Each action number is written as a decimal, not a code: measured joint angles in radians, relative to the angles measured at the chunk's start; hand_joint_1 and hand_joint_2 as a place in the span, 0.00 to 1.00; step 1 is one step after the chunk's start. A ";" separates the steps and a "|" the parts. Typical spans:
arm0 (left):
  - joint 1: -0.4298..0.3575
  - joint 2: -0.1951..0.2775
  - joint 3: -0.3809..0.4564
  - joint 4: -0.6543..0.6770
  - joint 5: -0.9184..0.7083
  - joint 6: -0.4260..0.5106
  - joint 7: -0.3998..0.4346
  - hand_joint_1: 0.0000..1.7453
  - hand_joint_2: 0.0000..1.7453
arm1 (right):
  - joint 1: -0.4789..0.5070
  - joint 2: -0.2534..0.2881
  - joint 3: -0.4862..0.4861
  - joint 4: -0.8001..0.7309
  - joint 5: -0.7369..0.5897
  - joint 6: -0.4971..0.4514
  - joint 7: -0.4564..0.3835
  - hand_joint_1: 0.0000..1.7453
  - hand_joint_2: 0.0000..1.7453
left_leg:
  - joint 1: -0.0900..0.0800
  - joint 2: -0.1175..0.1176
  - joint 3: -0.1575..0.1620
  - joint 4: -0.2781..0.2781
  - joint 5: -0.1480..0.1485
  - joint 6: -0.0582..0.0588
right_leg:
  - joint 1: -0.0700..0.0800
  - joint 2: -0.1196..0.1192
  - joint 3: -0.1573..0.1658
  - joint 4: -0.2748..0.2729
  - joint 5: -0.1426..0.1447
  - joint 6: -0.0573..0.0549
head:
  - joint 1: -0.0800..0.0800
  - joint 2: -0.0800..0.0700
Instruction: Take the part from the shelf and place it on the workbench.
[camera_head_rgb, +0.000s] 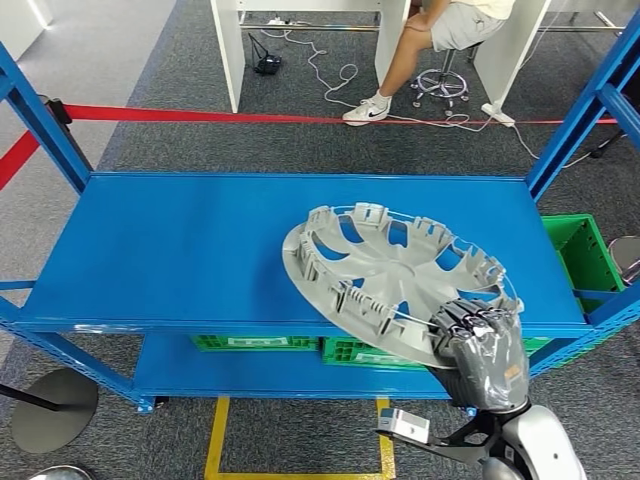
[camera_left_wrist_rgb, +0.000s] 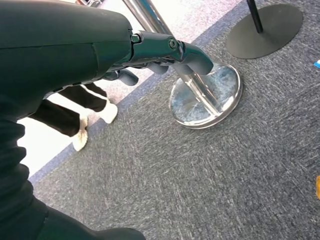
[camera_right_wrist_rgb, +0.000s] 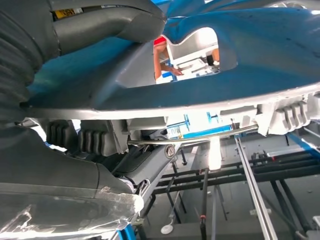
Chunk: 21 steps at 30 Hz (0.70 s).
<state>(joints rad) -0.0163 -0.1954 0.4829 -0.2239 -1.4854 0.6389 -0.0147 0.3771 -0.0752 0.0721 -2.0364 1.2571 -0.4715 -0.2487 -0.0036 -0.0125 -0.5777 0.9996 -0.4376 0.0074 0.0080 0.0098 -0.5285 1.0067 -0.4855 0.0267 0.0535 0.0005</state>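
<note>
The part is a grey plastic wheel cover (camera_head_rgb: 392, 275), inner side up, tilted above the right half of the blue shelf (camera_head_rgb: 173, 250). My right hand (camera_head_rgb: 483, 350) grips its near right rim, off the shelf's front edge. In the right wrist view the cover (camera_right_wrist_rgb: 234, 75) fills the frame's middle, with my thumb (camera_right_wrist_rgb: 109, 22) on one face and my fingers (camera_right_wrist_rgb: 83, 140) on the rim side. My left hand (camera_left_wrist_rgb: 166, 50) hangs over grey carpet with its fingers stretched out and nothing in them.
Green crates (camera_head_rgb: 581, 250) sit on the lower shelf level and at the right. Blue uprights (camera_head_rgb: 581, 110) flank the shelf. Red tape (camera_head_rgb: 226, 116) runs behind it, and a seated person (camera_head_rgb: 430, 40) is at a white desk. Round stand bases (camera_head_rgb: 53, 405) lie left.
</note>
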 joint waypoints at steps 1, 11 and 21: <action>0.000 0.000 0.001 0.000 0.001 -0.002 -0.003 0.00 1.00 | 0.000 0.000 0.000 -0.002 -0.003 -0.004 -0.001 1.00 1.00 | -0.001 0.000 0.000 0.001 -0.001 0.002 | -0.001 0.000 0.000 -0.001 0.000 0.001 | 0.000 0.000; -0.004 0.000 0.022 0.000 0.005 -0.014 -0.027 0.00 1.00 | -0.002 0.000 0.001 -0.016 -0.016 -0.015 -0.006 1.00 1.00 | 0.007 0.003 0.012 -0.026 0.017 0.023 | -0.021 -0.002 -0.111 0.242 -0.133 0.034 | 0.005 0.000; -0.003 0.005 0.038 0.001 0.006 -0.019 -0.031 0.00 1.00 | -0.006 0.000 0.000 -0.016 -0.031 -0.011 -0.008 1.00 1.00 | 0.026 -0.006 -0.014 0.004 0.019 -0.043 | -0.047 0.014 -0.028 0.043 -0.001 0.035 | 0.003 0.000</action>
<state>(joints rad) -0.0188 -0.1906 0.5210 -0.2229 -1.4790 0.6199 -0.0454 0.3708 -0.0747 0.0722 -2.0522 1.2262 -0.4827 -0.2567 0.0220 -0.0187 -0.5921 1.0036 -0.4185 -0.0354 -0.0387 0.0237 -0.5563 1.0493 -0.4864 0.0619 0.0560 0.0008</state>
